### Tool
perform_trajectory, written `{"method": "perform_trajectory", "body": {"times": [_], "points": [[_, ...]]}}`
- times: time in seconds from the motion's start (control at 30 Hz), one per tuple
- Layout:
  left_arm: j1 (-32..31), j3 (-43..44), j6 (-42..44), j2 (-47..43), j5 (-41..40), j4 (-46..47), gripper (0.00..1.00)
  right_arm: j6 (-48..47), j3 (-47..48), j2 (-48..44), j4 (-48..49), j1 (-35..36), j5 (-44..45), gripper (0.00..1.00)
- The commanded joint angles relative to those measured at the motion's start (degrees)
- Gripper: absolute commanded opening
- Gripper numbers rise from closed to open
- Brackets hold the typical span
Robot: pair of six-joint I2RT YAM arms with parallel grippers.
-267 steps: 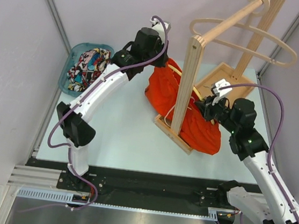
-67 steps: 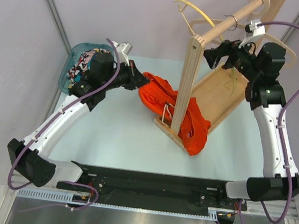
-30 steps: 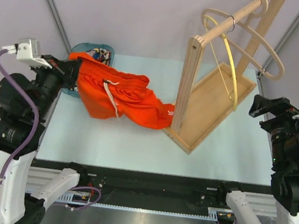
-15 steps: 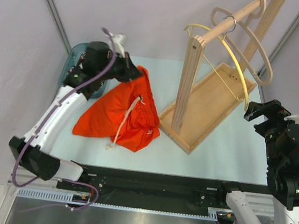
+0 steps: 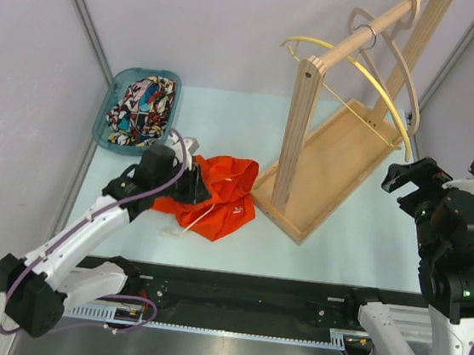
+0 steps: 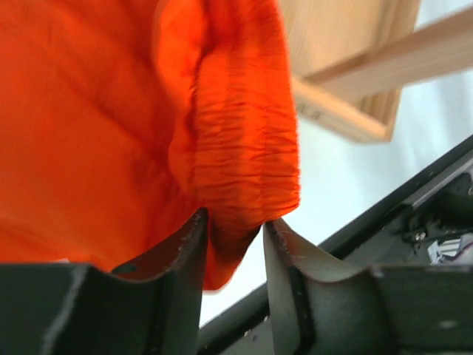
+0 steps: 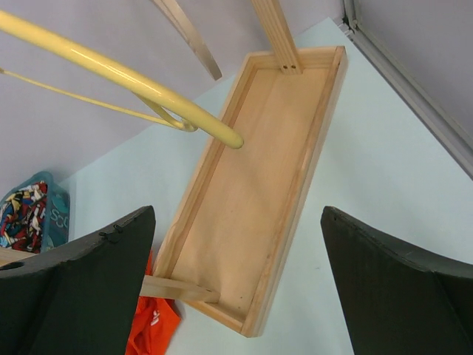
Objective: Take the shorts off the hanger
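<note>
Yellow hanger above wooden tray

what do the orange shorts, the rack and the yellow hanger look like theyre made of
Orange shorts: soft matte woven fabric, going by the crumpled folds and gathered waistband.
Rack: pale unfinished-looking wood with visible grain.
Yellow hanger: smooth glossy surface, probably plastic or painted; the look leaves it open.
</note>
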Motion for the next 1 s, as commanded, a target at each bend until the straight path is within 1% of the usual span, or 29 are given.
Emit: {"method": "perform_trajectory", "body": {"times": [0.0, 0.07, 0.17, 0.2, 0.33, 0.37, 0.4, 0.43, 0.47, 0.57, 0.6, 0.63, 0.7, 0.73, 0.77, 0.87, 0.97], "points": [[-4.0, -8.0, -3.9, -5.7, -0.3, 4.2, 0.47, 1.0, -1.6, 1.3, 2.3, 0.1, -2.3, 1.0], [-5.8, -10.5, -5.7, -7.2, -2.2, 3.9, 0.5, 1.4, -2.4, 1.5, 2.9, 0.1, -3.0, 1.0], [-6.0, -11.9, -7.5, -10.0, -4.1, 1.9, 0.62, 1.2, -3.1, 1.1, 2.7, 0.1, -3.5, 1.0], [-6.0, -11.8, -8.0, -10.8, -5.0, 1.2, 0.99, 1.0, -3.5, 0.8, 2.5, 0.1, -3.5, 1.0], [-5.7, -9.7, -14.4, -12.7, -12.2, -5.0, 1.0, 0.0, -4.0, -0.3, 2.1, 0.1, -2.7, 1.0], [-5.4, -9.4, -18.4, -12.9, -14.3, -6.1, 1.0, -0.1, -4.1, -0.5, 2.0, 0.1, -2.5, 1.0], [-4.5, -9.1, -20.6, -13.0, -14.3, -8.5, 1.0, -0.6, -4.1, -1.0, 1.7, 0.1, -2.1, 1.0], [-3.6, -9.2, -22.7, -12.9, -13.7, -9.2, 1.0, -0.7, -4.2, -1.2, 1.6, 0.1, -1.8, 1.0], [-2.6, -9.6, -26.7, -12.7, -12.9, -9.6, 1.0, -0.8, -4.4, -1.3, 1.4, 0.1, -1.6, 1.0], [2.2, -11.6, -34.8, -11.8, -9.3, -11.7, 1.0, -1.4, -4.7, -1.8, 1.4, 0.1, -1.1, 1.0], [5.3, -12.5, -36.1, -11.6, -5.5, -11.0, 1.0, -1.4, -4.8, -2.1, 1.3, 0.1, -1.0, 1.0], [6.7, -15.1, -37.5, -11.7, -3.8, -8.3, 1.0, -1.4, -5.1, -2.2, 1.4, 0.1, -1.1, 1.0], [10.0, -18.2, -43.2, -11.8, -0.3, -4.7, 1.0, -1.4, -5.4, -2.6, 1.4, 0.1, -1.5, 1.0], [10.4, -21.0, -45.5, -11.7, 1.4, -0.6, 1.0, -1.4, -5.6, -2.7, 1.3, 0.2, -1.6, 1.0], [10.4, -22.1, -49.7, -11.5, 1.5, 1.1, 1.0, -1.3, -6.0, -3.0, 1.4, 0.1, -1.8, 1.0], [10.3, -24.0, -53.8, -8.4, 2.4, 6.4, 1.0, -1.3, -6.7, -3.7, 1.2, 0.1, -2.2, 1.0], [10.3, -22.5, -52.9, -2.9, 1.7, 7.2, 1.0, -1.3, -7.5, -4.4, 1.3, 0.1, -2.4, 1.0]]}}
